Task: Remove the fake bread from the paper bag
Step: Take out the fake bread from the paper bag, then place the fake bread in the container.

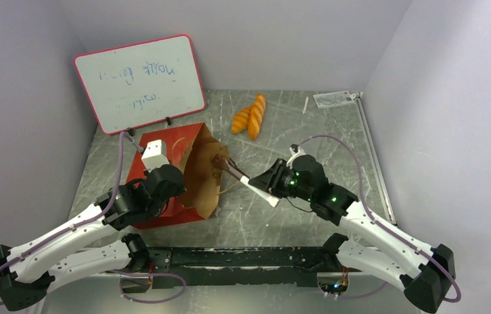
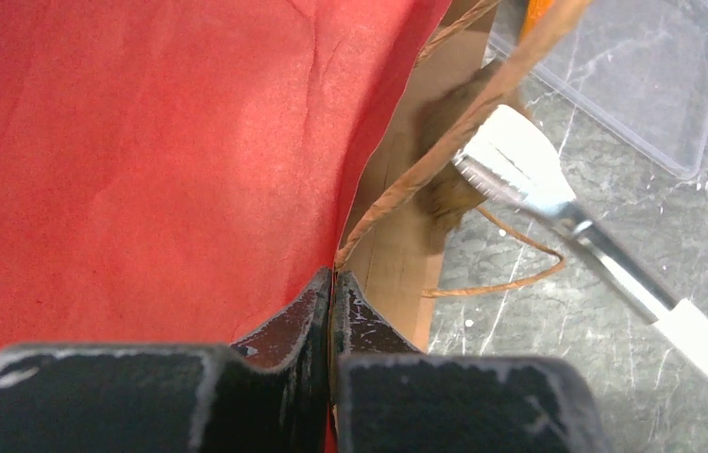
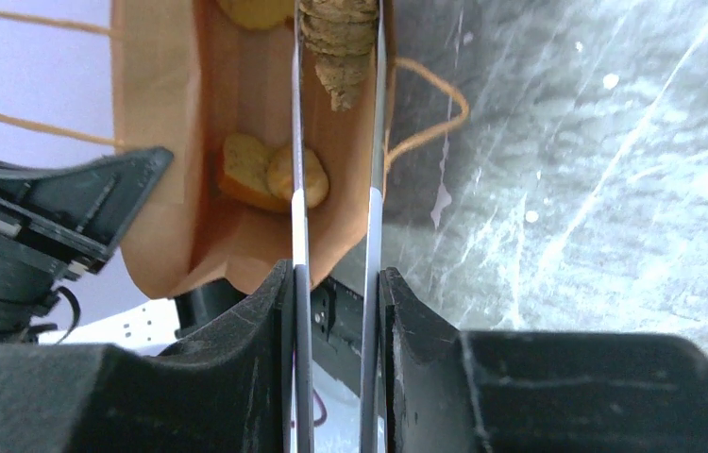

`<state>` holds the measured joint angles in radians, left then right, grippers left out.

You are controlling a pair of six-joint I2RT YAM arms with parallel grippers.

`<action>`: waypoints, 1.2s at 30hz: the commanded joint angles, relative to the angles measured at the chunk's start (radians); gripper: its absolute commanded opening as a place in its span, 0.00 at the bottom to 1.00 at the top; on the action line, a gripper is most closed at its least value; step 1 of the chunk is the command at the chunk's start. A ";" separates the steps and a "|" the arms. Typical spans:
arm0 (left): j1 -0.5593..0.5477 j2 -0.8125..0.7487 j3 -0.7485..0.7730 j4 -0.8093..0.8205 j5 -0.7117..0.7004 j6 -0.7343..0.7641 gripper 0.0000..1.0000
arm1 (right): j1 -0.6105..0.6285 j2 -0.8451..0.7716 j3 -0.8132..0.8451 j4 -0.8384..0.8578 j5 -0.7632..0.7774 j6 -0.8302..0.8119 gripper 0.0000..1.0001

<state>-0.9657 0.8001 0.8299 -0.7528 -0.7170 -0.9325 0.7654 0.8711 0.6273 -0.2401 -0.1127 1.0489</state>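
Observation:
The paper bag (image 1: 198, 180) lies on its side, red outside and brown inside, its mouth facing right. My left gripper (image 2: 333, 293) is shut on the bag's upper edge (image 2: 143, 170). My right gripper (image 3: 336, 283) is shut on metal tweezers (image 3: 300, 226), whose tips pinch a dark brown piece of fake bread (image 3: 339, 38) at the bag's mouth (image 1: 218, 161). Golden bread pieces (image 3: 270, 175) lie inside the bag. Two golden loaves (image 1: 256, 116) rest on the table behind the bag.
A whiteboard (image 1: 139, 82) leans on the back wall at the left. A clear plastic box (image 2: 643, 85) sits at the back right of the table. The bag's looped handle (image 2: 482, 104) crosses in front of the tweezers (image 2: 520, 170).

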 commanded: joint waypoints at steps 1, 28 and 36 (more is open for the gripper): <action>-0.001 -0.018 0.013 -0.011 -0.018 0.006 0.07 | -0.021 -0.025 0.110 -0.083 0.160 -0.049 0.00; -0.001 -0.061 0.089 -0.018 0.105 0.113 0.07 | -0.380 0.304 0.287 0.033 0.193 -0.288 0.00; -0.001 -0.021 0.109 0.013 0.137 0.171 0.07 | -0.429 0.458 0.320 0.094 0.151 -0.351 0.00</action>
<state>-0.9657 0.7715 0.9028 -0.7891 -0.6125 -0.8066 0.3573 1.2911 0.8974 -0.2428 0.0669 0.7467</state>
